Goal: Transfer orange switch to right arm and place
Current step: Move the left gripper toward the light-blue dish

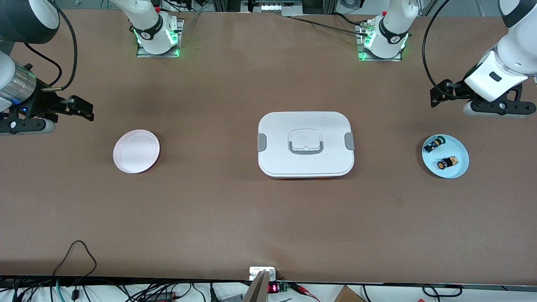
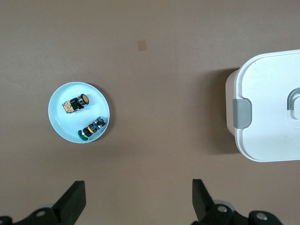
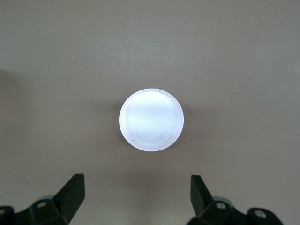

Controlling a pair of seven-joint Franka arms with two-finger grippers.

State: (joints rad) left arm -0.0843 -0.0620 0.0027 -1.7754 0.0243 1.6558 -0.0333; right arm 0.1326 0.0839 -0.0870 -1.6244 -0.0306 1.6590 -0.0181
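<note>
The orange switch (image 1: 447, 163) (image 2: 77, 103) lies on its side in a small light-blue plate (image 1: 457, 149) (image 2: 61, 119) toward the left arm's end of the table. A similar switch with a green cap (image 1: 434, 144) (image 2: 92, 129) lies beside it in the same plate. My left gripper (image 1: 497, 110) (image 2: 139, 201) hangs open and empty over bare table close to that plate, not above it. My right gripper (image 1: 25, 125) (image 3: 138, 199) hangs open and empty over bare table near an empty white plate (image 1: 136, 151) (image 3: 151, 120) at the right arm's end.
A white lidded box (image 1: 305, 144) (image 2: 269, 108) with grey side clips and a recessed handle stands in the middle of the table, between the two plates. Cables and a small device lie along the table edge nearest the front camera.
</note>
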